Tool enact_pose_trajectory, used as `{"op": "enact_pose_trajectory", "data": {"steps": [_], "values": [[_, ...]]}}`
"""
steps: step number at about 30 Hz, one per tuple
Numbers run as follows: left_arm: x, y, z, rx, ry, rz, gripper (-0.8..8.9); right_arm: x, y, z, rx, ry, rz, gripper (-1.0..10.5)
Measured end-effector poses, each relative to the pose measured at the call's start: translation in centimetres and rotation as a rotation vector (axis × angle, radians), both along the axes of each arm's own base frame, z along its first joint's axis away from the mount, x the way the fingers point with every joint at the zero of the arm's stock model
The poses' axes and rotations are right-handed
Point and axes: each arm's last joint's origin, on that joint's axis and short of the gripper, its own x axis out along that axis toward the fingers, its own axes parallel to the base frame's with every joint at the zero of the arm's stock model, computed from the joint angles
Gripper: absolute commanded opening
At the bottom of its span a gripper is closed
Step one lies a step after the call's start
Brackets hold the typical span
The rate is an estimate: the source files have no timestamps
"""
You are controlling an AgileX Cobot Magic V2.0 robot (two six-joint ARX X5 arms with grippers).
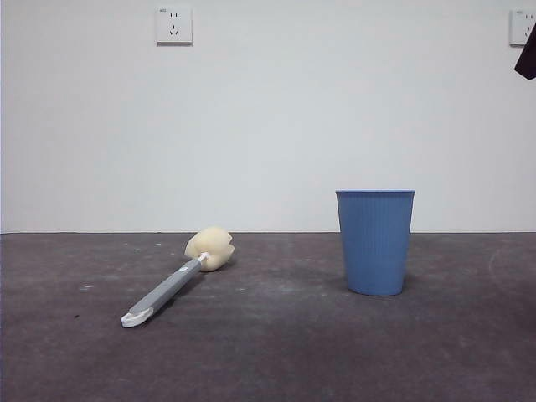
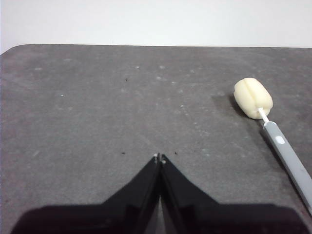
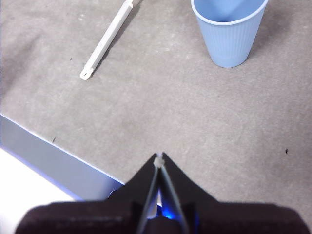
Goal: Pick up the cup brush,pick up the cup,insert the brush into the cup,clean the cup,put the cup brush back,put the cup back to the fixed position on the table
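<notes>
Brush and cup both rest untouched on the broad, dark grey matte surface point(image 1: 276, 352), well apart from each other. The cup brush point(image 1: 174, 279), with its long slim grey handle, white tip and rounded cream-yellow sponge head, lies flat on the left side of the front view. Its sponge head points toward the white back wall point(image 1: 268, 117), and its white tip points toward the near edge. The blue plastic tumbler point(image 1: 375, 241), finely ribbed and tapering toward its base, stands upright on the right side with its mouth open upward.

The left end effector point(image 2: 159, 157) hovers above bare surface with its two black jaws clenched together, tips touching and nothing between them. In its wrist view the brush lies off to one side, sponge head and part of the grey handle visible, clear of the jaws.

The right end effector point(image 3: 159, 157) is likewise clenched and empty, hanging over the near edge of the surface. Its wrist view shows the tumbler and the tip end of the brush handle farther out, both apart from the jaws. In the front view only a black tip shows at the top right corner.

Two white wall sockets point(image 1: 174, 24) sit high on the wall.
</notes>
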Motion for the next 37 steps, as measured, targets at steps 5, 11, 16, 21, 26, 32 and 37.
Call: {"op": "enact_pose_trajectory", "data": {"steps": [5,11,16,21,26,32,37], "values": [[0.0,0.0,0.0,-0.004,0.001,0.002,-0.03,0.0,0.0,0.0,0.000,0.000,0.000,0.0],[0.0,0.0,0.0,-0.005,0.000,0.002,-0.03,0.0,0.0,0.0,0.000,0.000,0.000,0.0],[0.0,0.0,0.0,-0.004,0.000,0.002,-0.03,0.0,0.0,0.0,0.000,0.000,0.000,0.0],[0.0,0.0,0.0,-0.005,0.000,0.002,-0.03,0.0,0.0,0.0,-0.001,-0.002,0.001,0.0],[0.0,0.0,0.0,-0.005,0.000,0.002,-0.03,-0.1,-0.8,0.7,-0.042,-0.144,-0.053,0.0],[0.0,0.0,0.0,-0.005,0.000,0.002,-0.03,0.0,-3.3,0.6,0.069,-0.441,-0.226,0.0],[0.0,0.0,0.0,-0.005,0.000,0.002,-0.03,-0.3,-5.6,-2.6,0.045,-0.576,-0.407,0.0]]}}
